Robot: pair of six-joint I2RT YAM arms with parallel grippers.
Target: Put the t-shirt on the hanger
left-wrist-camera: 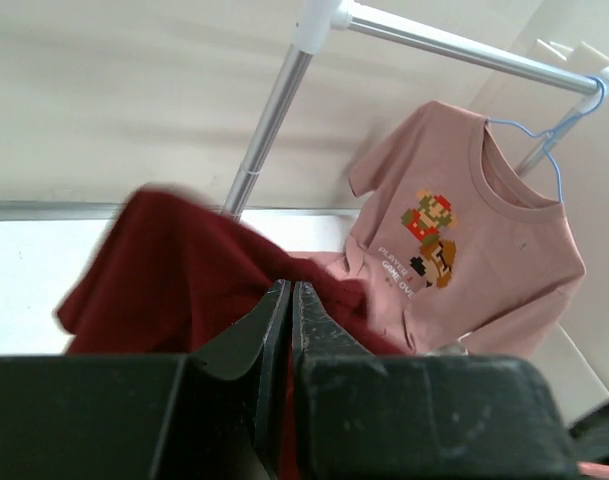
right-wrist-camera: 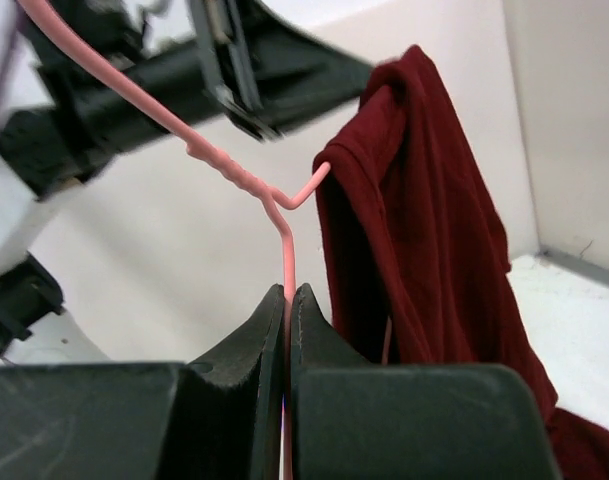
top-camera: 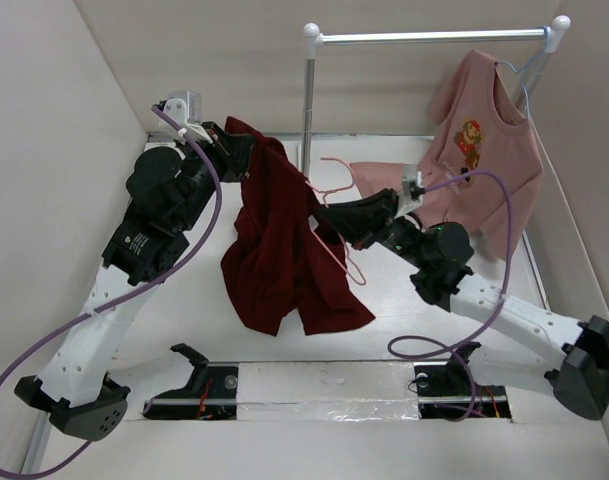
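Note:
The maroon t-shirt (top-camera: 284, 250) hangs in the air from my left gripper (top-camera: 234, 148), which is shut on its top edge; its lower part droops to the table. In the left wrist view the jaws (left-wrist-camera: 289, 292) are shut on the red cloth (left-wrist-camera: 174, 260). My right gripper (top-camera: 320, 215) is shut on the thin pink wire hanger (top-camera: 336, 161), held right beside the shirt's right side. In the right wrist view the jaws (right-wrist-camera: 287, 295) pinch the hanger's wire (right-wrist-camera: 234, 175), and the shirt (right-wrist-camera: 424, 230) hangs just to the right of it.
A clothes rail (top-camera: 434, 36) on a pole (top-camera: 308, 100) stands at the back. A pink printed t-shirt (top-camera: 484, 150) hangs on it from a pale blue hanger (left-wrist-camera: 554, 140). A salmon-pink garment (top-camera: 379, 175) lies behind my right gripper. White walls enclose the table.

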